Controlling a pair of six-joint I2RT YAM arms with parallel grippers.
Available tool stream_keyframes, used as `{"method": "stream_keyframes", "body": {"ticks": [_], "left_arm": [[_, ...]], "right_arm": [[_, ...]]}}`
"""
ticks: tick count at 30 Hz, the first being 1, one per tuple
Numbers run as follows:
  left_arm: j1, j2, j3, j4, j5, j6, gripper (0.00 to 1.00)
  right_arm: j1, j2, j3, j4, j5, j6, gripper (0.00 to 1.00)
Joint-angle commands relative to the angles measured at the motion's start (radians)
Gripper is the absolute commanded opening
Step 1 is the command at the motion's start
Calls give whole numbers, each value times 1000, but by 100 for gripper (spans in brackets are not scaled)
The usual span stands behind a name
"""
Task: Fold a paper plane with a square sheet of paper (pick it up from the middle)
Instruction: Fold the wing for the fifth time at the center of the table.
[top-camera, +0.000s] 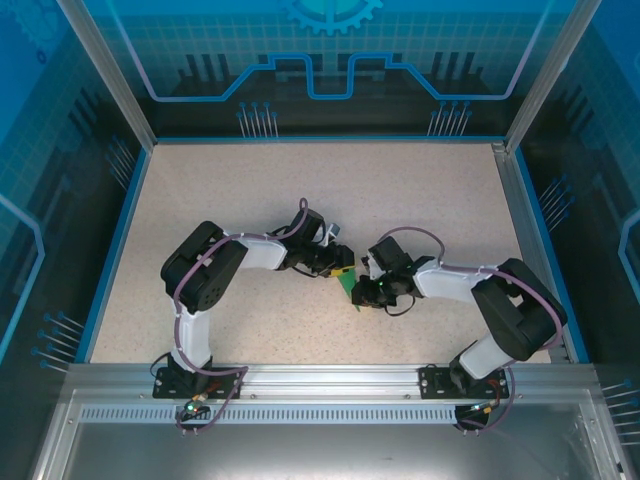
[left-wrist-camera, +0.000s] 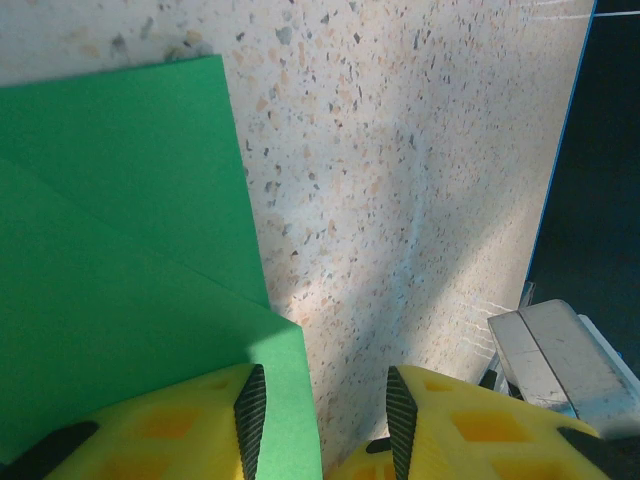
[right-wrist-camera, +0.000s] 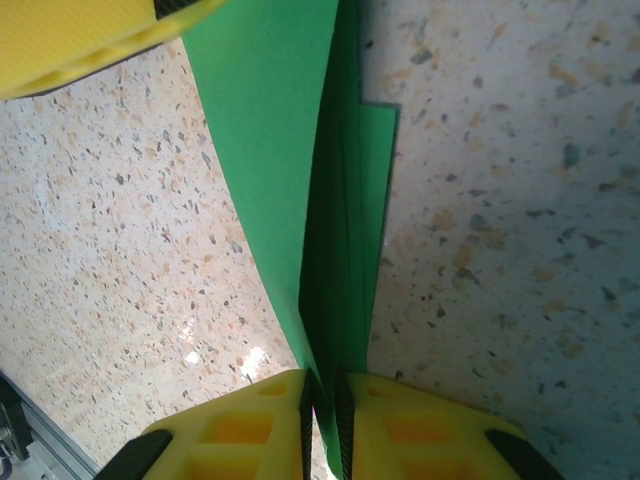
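Observation:
The square sheet of paper (top-camera: 347, 283) is bright green and folded into layers, and it sits between the two grippers at the table's middle. In the right wrist view its folded layers (right-wrist-camera: 345, 200) stand on edge and run down between the pads of my right gripper (right-wrist-camera: 327, 420), which is slightly open around them. In the left wrist view the green sheet (left-wrist-camera: 120, 250) lies flat with a diagonal crease, under the left finger (left-wrist-camera: 180, 430) of my left gripper (left-wrist-camera: 325, 410). That gripper's jaws stand apart, with the sheet's edge, bare table and a yellow finger of my right gripper between them.
The speckled beige table (top-camera: 300, 190) has a blue rim and aluminium posts around it. A yellow finger of the left gripper (right-wrist-camera: 80, 35) shows at the top left of the right wrist view. Both arms (top-camera: 210, 270) reach inward from the near edge.

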Motion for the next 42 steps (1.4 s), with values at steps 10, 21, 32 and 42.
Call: {"method": "stream_keyframes", "body": {"ticks": [10, 21, 32, 42], "left_arm": [[-1, 62, 1, -102, -34, 37, 41], [-1, 65, 5, -107, -35, 37, 41], [0, 67, 3, -106, -36, 37, 41], [0, 66, 2, -114, -40, 37, 40]], "right_arm": [[-38, -17, -69, -36, -38, -2, 13], [-54, -42, -85, -49, -44, 8, 10], [-15, 41, -26, -239, 105, -26, 8], [43, 59, 0, -362, 203, -7, 7]]}}
